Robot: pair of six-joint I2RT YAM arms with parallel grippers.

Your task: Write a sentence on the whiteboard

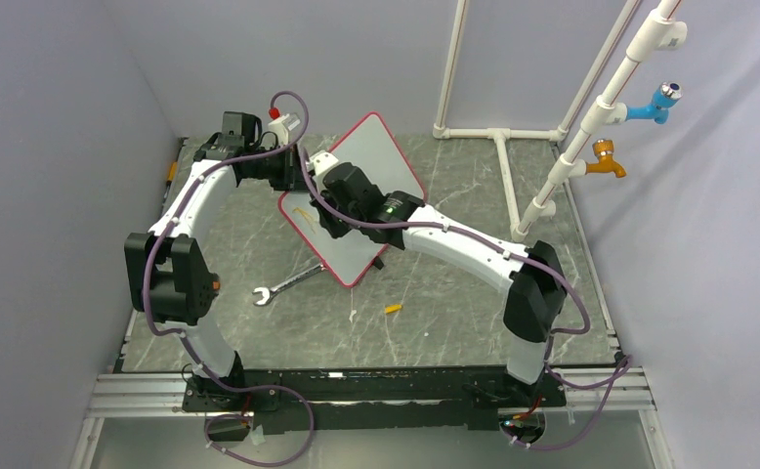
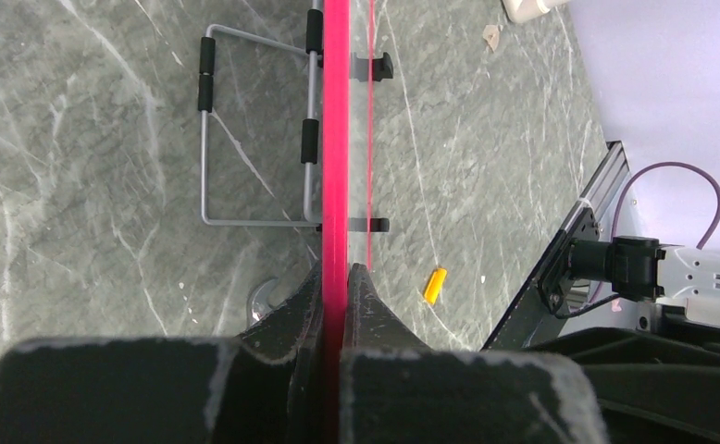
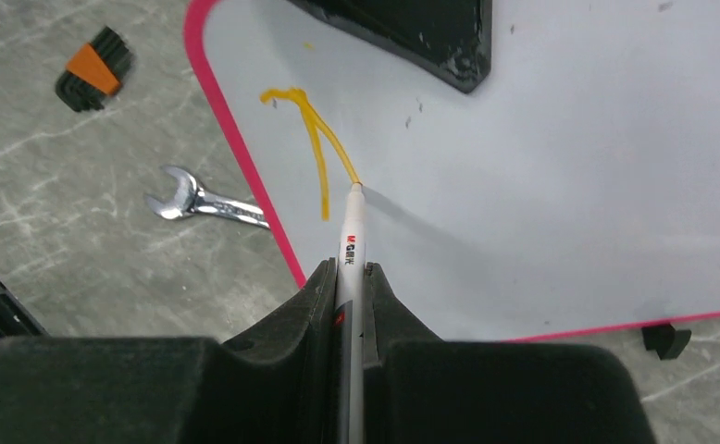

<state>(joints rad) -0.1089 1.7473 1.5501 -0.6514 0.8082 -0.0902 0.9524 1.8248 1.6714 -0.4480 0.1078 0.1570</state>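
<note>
The right gripper (image 3: pixel 350 273) is clamped on a white marker (image 3: pixel 352 231), both fingers pressed against its barrel. The marker sticks out straight ahead of the jaws. Its tip touches the whiteboard (image 3: pixel 569 185) at the lower end of a few thin orange strokes (image 3: pixel 315 139). These strokes run up and away from the tip as a small loop with two slanted lines, and they form no readable word. They lie near the board's red-framed edge, which curves past just left of the marker.

Beyond the strokes, at the far side of the board from the marker, one finger of the left gripper (image 3: pixel 412 32) overlaps the white surface. From its own wrist camera, the left gripper (image 2: pixel 336 277) is closed tight on the whiteboard's red rim (image 2: pixel 337 139), which shows edge-on. A grey wire stand (image 2: pixel 205 166) lies on one side of the rim, with small black feet on the other.

From above, the whiteboard (image 1: pixel 376 161) sits between the two arms in the middle of the grey marbled table (image 1: pixel 454 313).

Off the board, left of the marker, a silver wrench (image 3: pixel 204 203) lies on the table, its handle running under the red frame. Further out to the left is a small black and orange object (image 3: pixel 93 69). A short yellow piece (image 1: pixel 393 309) lies on the table nearer the arm bases than the board. White pipework (image 1: pixel 503 176) stands at the far right.
</note>
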